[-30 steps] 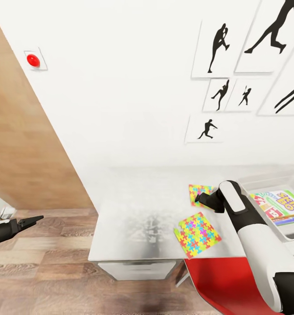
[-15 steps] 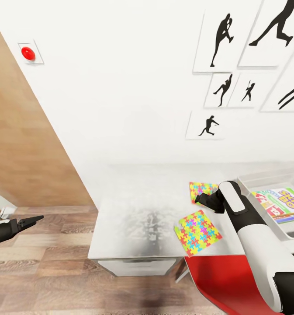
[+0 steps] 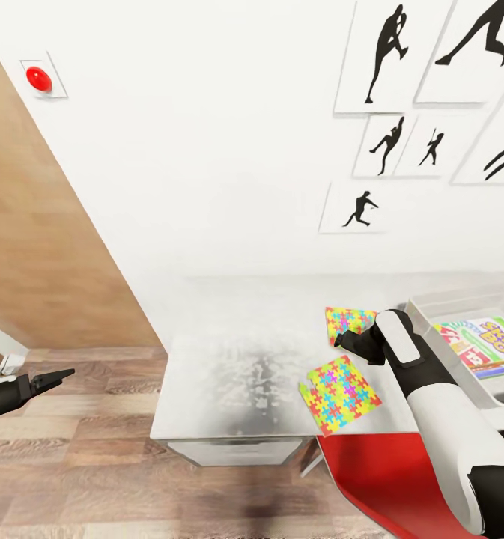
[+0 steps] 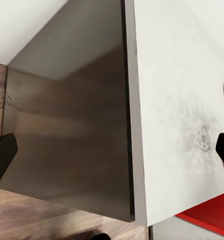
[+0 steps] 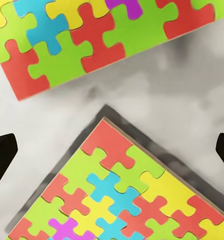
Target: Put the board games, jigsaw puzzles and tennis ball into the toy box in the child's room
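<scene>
On the table [image 3: 237,359]: two jigsaw puzzles lie flat on the light-grey top, apart from each other with bare tabletop between.
Near puzzle [image 3: 339,383]: close to the table's front edge, turned diagonally, just above the red chair [image 3: 390,479].
Far puzzle [image 3: 347,320]: further back toward the wall, partly hidden by the right gripper [image 3: 349,343].
Right gripper: hovers over the gap between the two puzzles; in the right wrist view both dark fingertips [image 5: 2,157] sit at opposite picture edges, spread wide, nothing between them but the puzzles below. Near puzzle [image 5: 121,192] corner points into the gap, far puzzle [image 5: 92,37] edge runs across.
Contact: cannot tell if the gripper touches either puzzle; it grasps neither.
Toy box [image 3: 439,305]: pale grey bin at the right end of the table, just beside the right arm.
Board game [image 3: 480,344]: yellow-green-red box lying inside the toy box, a second box edge under it, colours unclear.
Left gripper [image 3: 53,376]: held out over the wood floor, well left of the table, well apart from the toys; wrist view shows fingertips [image 4: 3,155] far apart, empty, looking at the table's dark side panel [image 4: 77,125] and grey top.
Wall: white, black sports-silhouette pictures [image 3: 383,56] upper right, red button [image 3: 39,78] upper left.
Tennis ball: not made out.
</scene>
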Robot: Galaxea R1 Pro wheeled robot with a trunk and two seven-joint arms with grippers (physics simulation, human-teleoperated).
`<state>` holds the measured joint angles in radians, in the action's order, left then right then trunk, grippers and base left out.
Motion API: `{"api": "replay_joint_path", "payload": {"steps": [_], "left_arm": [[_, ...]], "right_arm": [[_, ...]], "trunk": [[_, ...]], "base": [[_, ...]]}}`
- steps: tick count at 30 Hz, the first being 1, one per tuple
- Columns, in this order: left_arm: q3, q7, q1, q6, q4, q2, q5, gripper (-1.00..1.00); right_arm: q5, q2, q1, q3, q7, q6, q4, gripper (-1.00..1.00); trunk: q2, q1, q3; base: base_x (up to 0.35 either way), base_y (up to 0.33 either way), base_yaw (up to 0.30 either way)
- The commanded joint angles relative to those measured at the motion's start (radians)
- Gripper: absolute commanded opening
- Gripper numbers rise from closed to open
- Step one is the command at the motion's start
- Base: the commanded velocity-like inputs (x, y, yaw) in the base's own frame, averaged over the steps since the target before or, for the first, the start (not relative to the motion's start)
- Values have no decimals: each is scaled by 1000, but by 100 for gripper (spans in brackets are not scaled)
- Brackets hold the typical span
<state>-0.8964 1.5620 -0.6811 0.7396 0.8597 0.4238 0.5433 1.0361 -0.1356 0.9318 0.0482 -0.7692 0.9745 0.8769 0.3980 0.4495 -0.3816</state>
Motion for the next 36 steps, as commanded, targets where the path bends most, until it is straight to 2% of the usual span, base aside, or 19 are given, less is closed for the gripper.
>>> {"api": "replay_joint_path", "payload": {"steps": [1, 28, 36], "left_arm": [[-3, 9, -2, 10, 1, 0, 10, 100], [-3, 9, -2, 10, 1, 0, 10, 100], [-2, 9, -2, 10, 1, 0, 10, 100]], "right_arm": [[10, -1, 1, 4, -10, 1, 1, 100], [10, -2, 1, 4, -8, 1, 1, 100], [10, -2, 1, 4, -7, 3, 2, 100]], "trunk": [[2, 1, -3], [2, 1, -47], [2, 1, -51]], "base": [[0, 0, 0], [0, 19, 8], [0, 6, 20]]}}
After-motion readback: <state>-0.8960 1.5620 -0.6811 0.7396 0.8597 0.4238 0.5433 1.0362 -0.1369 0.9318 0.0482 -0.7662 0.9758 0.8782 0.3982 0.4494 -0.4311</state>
